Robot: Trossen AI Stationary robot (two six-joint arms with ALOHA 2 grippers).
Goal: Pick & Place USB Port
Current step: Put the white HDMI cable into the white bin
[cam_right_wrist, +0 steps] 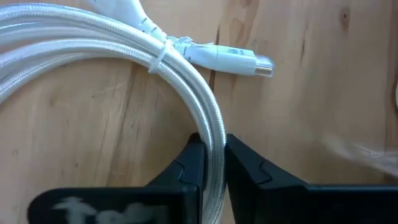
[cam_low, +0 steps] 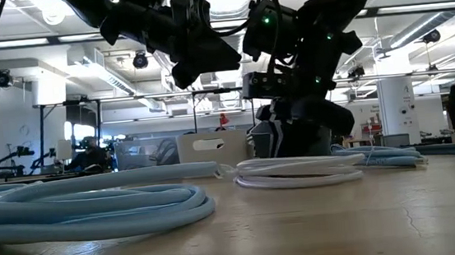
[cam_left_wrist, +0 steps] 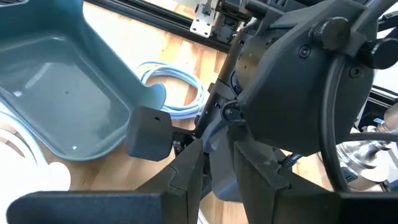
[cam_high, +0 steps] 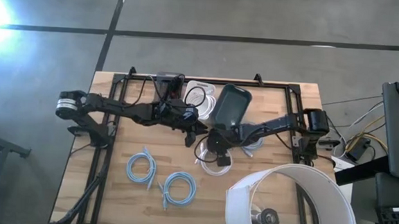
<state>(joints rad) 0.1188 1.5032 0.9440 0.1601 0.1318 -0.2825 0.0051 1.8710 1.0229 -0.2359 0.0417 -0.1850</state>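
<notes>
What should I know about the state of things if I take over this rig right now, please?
Right gripper: down on the table, fingers closed around a strand of the white coiled cable; its USB plug lies free on the wood.
Left gripper: raised above the table beside the right arm, holding nothing visible.
Grey-blue tray: at the table's far side, empty as far as shown.
Two light-blue cables lie nearer the front.
Done: white cable gripped. Left: lift and place it.

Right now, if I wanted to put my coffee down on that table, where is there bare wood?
Bare wood lies at the near edge between the blue cable coils and the white lampshade. The middle is crowded: the right tool pinches the white cable, beside the left tool and the teal tray.
</notes>
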